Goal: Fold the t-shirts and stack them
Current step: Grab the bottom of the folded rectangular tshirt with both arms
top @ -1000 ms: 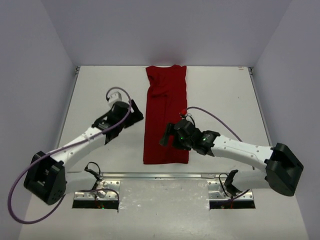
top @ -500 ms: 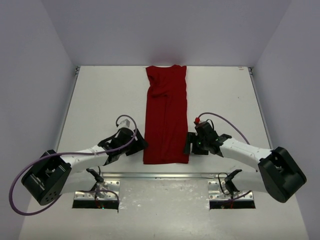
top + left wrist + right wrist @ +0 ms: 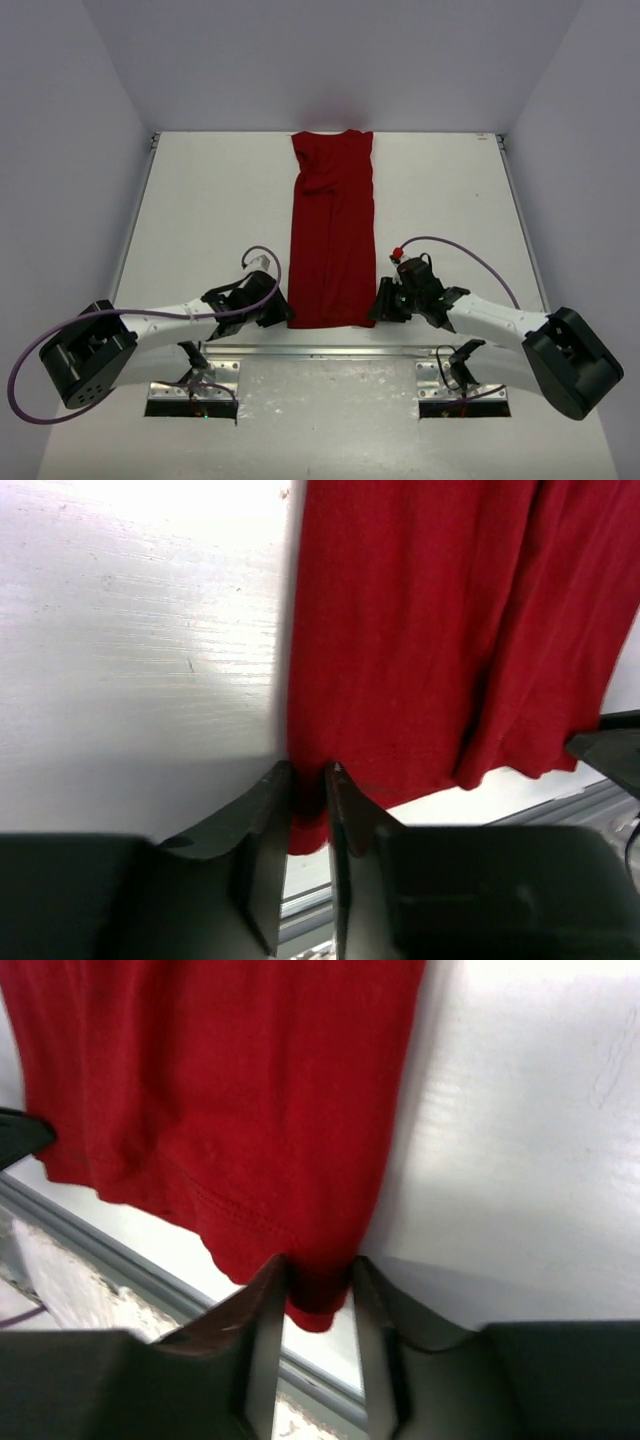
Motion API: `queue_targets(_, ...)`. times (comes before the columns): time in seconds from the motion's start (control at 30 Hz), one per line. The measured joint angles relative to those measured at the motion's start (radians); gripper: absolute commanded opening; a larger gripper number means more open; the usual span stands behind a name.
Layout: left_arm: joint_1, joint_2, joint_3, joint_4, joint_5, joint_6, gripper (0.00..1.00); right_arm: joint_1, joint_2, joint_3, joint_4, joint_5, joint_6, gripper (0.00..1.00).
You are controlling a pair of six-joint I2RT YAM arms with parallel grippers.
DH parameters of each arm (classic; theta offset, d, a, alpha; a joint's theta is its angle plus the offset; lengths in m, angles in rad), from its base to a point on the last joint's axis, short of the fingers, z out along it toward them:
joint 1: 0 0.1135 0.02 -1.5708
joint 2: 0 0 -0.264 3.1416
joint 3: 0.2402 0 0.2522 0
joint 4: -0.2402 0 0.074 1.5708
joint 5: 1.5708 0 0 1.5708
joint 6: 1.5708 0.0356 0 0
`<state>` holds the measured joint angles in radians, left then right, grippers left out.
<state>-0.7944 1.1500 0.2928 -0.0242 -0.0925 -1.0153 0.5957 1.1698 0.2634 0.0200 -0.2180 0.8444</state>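
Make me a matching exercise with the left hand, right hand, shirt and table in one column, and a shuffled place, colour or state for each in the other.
Column one
A. left hand
B. right hand
C. shirt
D. table

Column two
1. white
2. dark red, lying as a long narrow strip
3. pinching the shirt's near right corner
4. pinching the shirt's near left corner

Pairs: A-4, B-3, C-2, D-1

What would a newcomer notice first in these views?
A dark red t-shirt lies as a long narrow strip down the middle of the white table. At its near end, the left fingers pinch one hem corner and the right fingers pinch the other.
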Motion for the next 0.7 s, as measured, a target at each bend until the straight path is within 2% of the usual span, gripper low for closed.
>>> queue_targets(0.03, -0.002, 0.005, -0.002, 0.004, 0.0, -0.007, 0.09, 0.006, -0.005, -0.003, -0.01, 0.005, 0.002, 0.25)
queue_targets(0.07, -0.004, 0.012, -0.005, 0.012, 0.0, -0.013, 0.0, 0.011, -0.009, -0.007, -0.022, 0.007, 0.005, 0.09)
queue_targets(0.1, -0.008, 0.02, -0.008, 0.023, 0.001, -0.017, 0.0, 0.015, -0.014, -0.008, -0.034, 0.011, 0.008, 0.01)
queue_targets(0.3, -0.08, 0.027, -0.018, 0.061, -0.009, -0.035, 0.0, 0.023, -0.081, -0.009, -0.141, 0.061, -0.005, 0.01)
queue_targets(0.47, -0.212, -0.101, -0.019, -0.07, -0.067, -0.093, 0.0, 0.03, -0.178, -0.008, -0.273, 0.085, -0.036, 0.01)
queue_targets(0.7, -0.306, -0.253, -0.016, -0.249, -0.161, -0.19, 0.0, 0.05, -0.326, 0.001, -0.394, 0.104, -0.041, 0.01)
